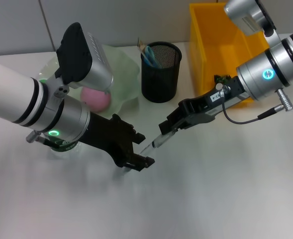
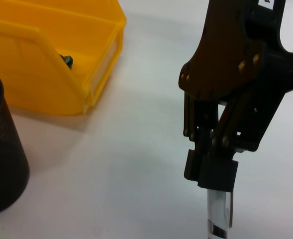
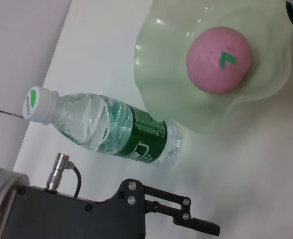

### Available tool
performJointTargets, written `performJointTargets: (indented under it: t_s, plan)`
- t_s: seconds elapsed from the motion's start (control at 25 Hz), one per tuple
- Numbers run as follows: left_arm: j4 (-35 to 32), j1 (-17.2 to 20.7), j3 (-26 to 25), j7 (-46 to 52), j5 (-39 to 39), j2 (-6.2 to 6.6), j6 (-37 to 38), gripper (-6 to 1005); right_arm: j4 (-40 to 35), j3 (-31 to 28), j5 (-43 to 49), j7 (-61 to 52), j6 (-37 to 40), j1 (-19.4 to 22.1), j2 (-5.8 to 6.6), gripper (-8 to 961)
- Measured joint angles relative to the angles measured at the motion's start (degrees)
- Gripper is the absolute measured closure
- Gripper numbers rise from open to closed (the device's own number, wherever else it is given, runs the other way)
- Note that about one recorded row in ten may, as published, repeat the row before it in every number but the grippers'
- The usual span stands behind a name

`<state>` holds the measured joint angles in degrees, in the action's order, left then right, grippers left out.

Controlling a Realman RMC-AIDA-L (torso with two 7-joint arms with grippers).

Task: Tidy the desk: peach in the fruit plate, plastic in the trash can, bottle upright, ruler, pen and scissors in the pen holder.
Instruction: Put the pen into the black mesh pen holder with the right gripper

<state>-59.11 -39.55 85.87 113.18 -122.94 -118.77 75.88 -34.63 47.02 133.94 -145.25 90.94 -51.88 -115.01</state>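
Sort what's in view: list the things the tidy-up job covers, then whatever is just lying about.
Belongs to the job:
- pen, held in the right tool
- pen holder
- peach, already in the fruit plate
- bottle
- yellow bin, likely the trash can

Just lying about:
- nothing that shows; the left tool hangs empty over the table

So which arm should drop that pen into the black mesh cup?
The right. Its gripper is shut on the pen, near the pen holder. The left gripper is open and holds nothing.
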Motion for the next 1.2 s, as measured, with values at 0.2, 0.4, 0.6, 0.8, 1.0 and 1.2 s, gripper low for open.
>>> performJointTargets:
  t_s: [0.2,0.4,0.6,0.8,1.0,1.2]
  plan:
    - [0.05,0.03,-0.09,0.02,-0.01,0.11,0.15,380,-0.06,0.00,-0.10,0.03,0.14,-0.08,0.13,816]
    - [0.06,0.14,-0.11,0.02,-0.01,0.14,0.15,216,-0.08,0.00,-0.14,0.10,0.19,-0.06,0.14,816]
    - [0.05,0.51,-0.11,-0.34,0.00,0.13,0.23,150,-0.12,0.00,-0.17,0.32,0.42,0.07,0.19,816]
    - [-0.08,2.00,-1.15,-2.00,1.28,0.20,0.79,148,-2.19,-0.18,0.17,0.88,2.60,0.78,0.99,816]
    - [0.17,5.12,-4.29,-7.44,6.08,0.21,1.90,147,-5.16,-0.87,0.23,2.05,5.86,2.34,3.00,816]
    - [4.72,9.47,-10.52,-17.65,13.61,0.43,4.43,147,-6.84,-3.40,0.12,3.41,9.29,2.65,4.85,816]
